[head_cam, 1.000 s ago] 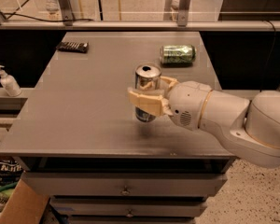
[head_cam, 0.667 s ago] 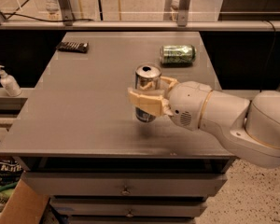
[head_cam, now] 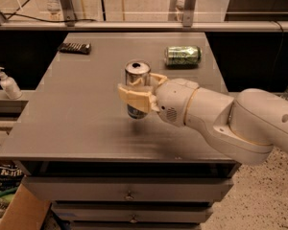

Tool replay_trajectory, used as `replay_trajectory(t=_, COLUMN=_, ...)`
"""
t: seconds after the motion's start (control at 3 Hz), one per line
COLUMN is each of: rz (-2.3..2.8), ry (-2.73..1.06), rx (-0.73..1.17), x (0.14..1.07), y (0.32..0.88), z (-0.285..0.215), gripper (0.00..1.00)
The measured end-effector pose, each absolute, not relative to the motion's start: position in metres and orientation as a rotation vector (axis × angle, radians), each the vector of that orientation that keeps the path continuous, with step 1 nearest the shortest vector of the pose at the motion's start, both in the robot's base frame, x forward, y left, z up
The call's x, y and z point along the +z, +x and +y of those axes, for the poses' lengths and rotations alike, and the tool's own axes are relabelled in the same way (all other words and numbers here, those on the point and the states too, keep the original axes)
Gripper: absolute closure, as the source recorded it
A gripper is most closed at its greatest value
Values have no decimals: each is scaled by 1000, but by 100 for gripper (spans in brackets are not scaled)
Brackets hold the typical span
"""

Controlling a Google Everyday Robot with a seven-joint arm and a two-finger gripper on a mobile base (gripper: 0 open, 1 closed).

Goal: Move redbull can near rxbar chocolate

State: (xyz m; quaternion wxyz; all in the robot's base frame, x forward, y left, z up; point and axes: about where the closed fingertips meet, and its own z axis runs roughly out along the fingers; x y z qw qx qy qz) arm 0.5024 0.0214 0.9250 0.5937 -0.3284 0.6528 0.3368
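Centrally over the table, the gripper clasps the redbull can

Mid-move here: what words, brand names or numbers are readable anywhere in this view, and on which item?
Nothing reads clearly.
Silver can, gripped by the pincer over the middle of the table: markings blurred and partly covered.
Green can, lying on its side at back right: pale print, too blurred.
Dark bar, back left: pale lettering, too small.
Pump bottle, on the left ledge: no legible label.
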Motion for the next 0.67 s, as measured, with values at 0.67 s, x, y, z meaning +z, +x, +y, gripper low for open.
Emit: replay_trajectory(t=0.67, rz=1476, ry=-812, rx=715, x=924, y=575, z=85, gripper=100)
